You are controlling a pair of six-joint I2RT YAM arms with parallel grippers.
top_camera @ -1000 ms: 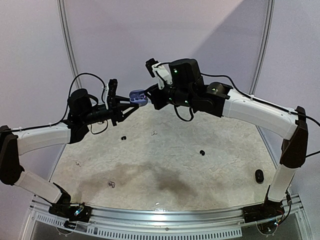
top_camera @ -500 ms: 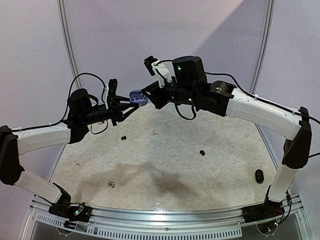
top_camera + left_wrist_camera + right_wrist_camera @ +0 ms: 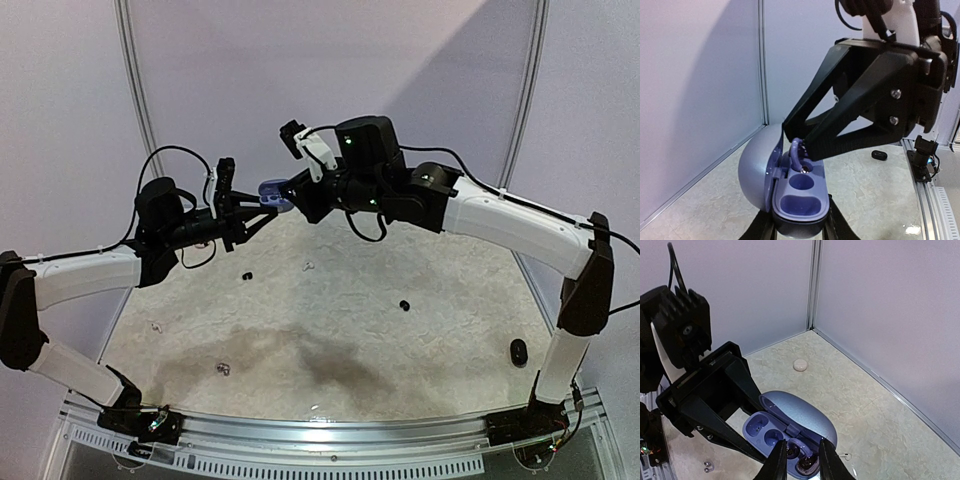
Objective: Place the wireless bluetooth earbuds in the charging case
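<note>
My left gripper [image 3: 258, 205] is shut on a purple-blue charging case [image 3: 275, 192], held high above the table with its lid open. The left wrist view shows the case [image 3: 800, 200] between the fingers, two of its wells bare. My right gripper [image 3: 293, 193] meets it from the right. Its fingers [image 3: 781, 455] close on a purple hooked earbud [image 3: 807, 462] that sits in the well at the case's [image 3: 805, 410] end. From the left wrist view the earbud's hook [image 3: 795, 152] stands up at the right gripper's tips [image 3: 796, 144].
Loose earbuds lie on the table: black ones [image 3: 246, 275] [image 3: 404, 305], pale ones [image 3: 308, 266] [image 3: 156, 326], a silvery one [image 3: 222, 369]. A black case [image 3: 518, 351] rests near the right edge, a white round case [image 3: 800, 365] by the back wall.
My right gripper has edged slightly left onto the case with the earbud. The left arm and the case have stayed put.
</note>
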